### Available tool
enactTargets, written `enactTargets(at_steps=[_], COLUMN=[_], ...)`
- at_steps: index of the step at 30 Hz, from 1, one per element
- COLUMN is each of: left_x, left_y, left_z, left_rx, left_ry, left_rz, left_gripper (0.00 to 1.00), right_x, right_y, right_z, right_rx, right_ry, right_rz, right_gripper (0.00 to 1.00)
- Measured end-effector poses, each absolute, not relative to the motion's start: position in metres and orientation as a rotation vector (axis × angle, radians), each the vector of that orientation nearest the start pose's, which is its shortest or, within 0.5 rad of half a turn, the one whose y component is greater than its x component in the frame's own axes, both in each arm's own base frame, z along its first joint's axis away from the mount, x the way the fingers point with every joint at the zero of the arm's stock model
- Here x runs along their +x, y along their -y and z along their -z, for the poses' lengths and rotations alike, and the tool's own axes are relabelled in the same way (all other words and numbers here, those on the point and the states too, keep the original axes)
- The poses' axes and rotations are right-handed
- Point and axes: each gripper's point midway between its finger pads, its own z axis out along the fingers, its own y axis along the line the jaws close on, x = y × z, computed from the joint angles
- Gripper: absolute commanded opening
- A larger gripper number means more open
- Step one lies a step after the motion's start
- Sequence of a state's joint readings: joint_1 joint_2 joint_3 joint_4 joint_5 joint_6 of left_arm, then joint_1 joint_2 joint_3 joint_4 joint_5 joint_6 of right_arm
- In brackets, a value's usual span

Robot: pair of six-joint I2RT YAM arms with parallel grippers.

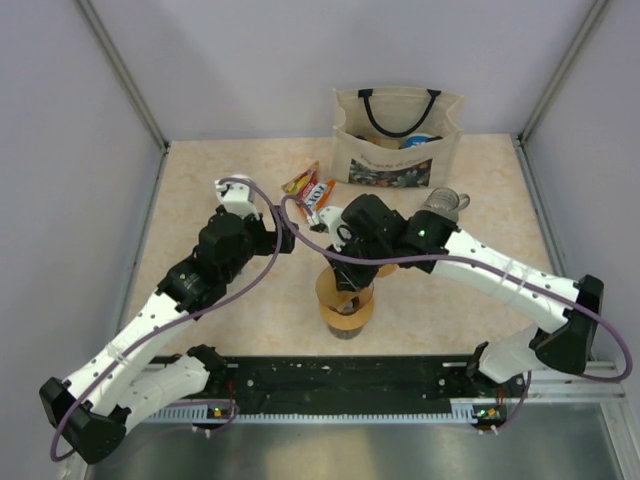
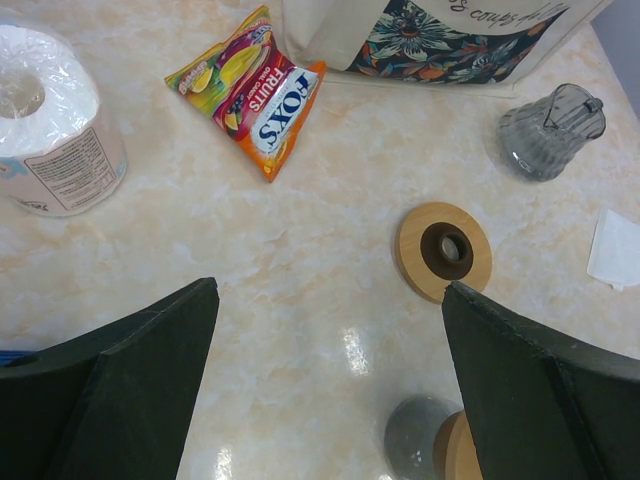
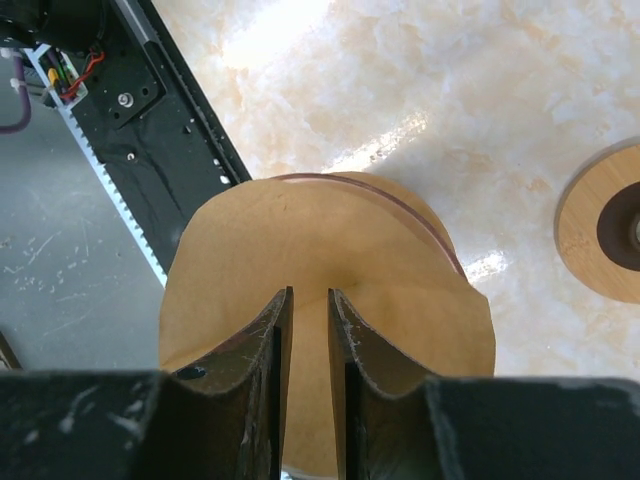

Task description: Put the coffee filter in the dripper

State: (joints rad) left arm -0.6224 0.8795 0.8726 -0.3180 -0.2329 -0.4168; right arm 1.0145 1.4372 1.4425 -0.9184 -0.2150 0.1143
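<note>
The brown paper coffee filter (image 3: 330, 235) is spread as a cone over the dripper (image 3: 436, 238), of which only a dark curved rim edge shows behind the paper. My right gripper (image 3: 310, 295) points down onto the filter, its jaws nearly together with a strip of the paper in the narrow gap. From above, the filter (image 1: 333, 288) stands on the dripper (image 1: 346, 322) near the table's front middle, under the right gripper (image 1: 350, 280). My left gripper (image 2: 330, 380) hangs wide open over bare table, left of the dripper (image 2: 430, 450), holding nothing.
A wooden disc with a dark hole (image 2: 443, 250) lies behind the dripper. A ribbed glass jug (image 2: 550, 130), a white tissue (image 2: 615, 250), a Fox's candy bag (image 2: 255, 90), a paper roll (image 2: 50, 120) and a cloth tote bag (image 1: 397, 135) stand farther back.
</note>
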Motion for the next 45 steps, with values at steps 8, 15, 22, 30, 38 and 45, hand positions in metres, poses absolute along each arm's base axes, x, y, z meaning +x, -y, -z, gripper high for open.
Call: enactTargets(at_steps=[8,15,22,30,38,45], left_x=[0.274,0.274,0.275,0.275,0.275,0.275], left_y=[0.168,0.169,0.169,0.169,0.169,0.168], left_z=[-0.260,-0.259,-0.258,-0.258,-0.258,-0.258], left_rx=[0.037,0.041,0.043,0.043,0.042,0.032], left_ry=[-1.916,-1.918,-1.923,-1.923,-1.922,-1.922], left_rz=[0.488,0.493,0.491,0.491,0.492,0.487], left_gripper=[0.99,0.99,0.99,0.99,0.99,0.99], right_x=[0.138,0.125,0.123,0.125,0.174,0.238], right_y=[-0.301,-0.295,-0.296,-0.296,-0.279,-0.239], right_z=[-0.246,-0.241,-0.231,-0.233,-0.276,-0.320], right_rx=[-1.179,-1.206,-1.236,-1.231,-0.921,-0.469], right_ry=[-2.228,-2.243,-2.269,-2.262,-2.164,-2.038], right_rz=[-0.756,-0.801,-0.799,-0.788,-0.555,-0.354], right_gripper=[0.19,0.19,0.18,0.18,0.24,0.59])
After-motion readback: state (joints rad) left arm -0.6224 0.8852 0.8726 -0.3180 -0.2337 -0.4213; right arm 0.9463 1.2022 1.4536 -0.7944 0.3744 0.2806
